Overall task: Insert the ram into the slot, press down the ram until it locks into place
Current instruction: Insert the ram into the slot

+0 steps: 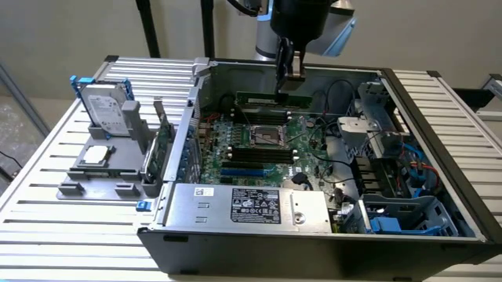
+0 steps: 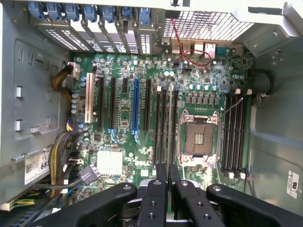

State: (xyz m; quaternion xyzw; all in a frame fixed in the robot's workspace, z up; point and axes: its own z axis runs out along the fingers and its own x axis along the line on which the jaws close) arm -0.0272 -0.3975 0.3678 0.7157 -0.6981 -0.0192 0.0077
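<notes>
Slatted metal bench (image 1: 47, 235); thin green ram (image 1: 255, 98) (apparently) in black gripper (image 1: 287, 85).

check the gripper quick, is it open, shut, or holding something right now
The gripper is shut on the long thin green circuit-board ram stick, gripping it between its two black fingers.

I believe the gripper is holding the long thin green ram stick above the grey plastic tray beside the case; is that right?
Not quite: the exterior view shows the gripper holding the long thin green ram stick above the green motherboard inside the case, not the grey plastic tray.
</notes>
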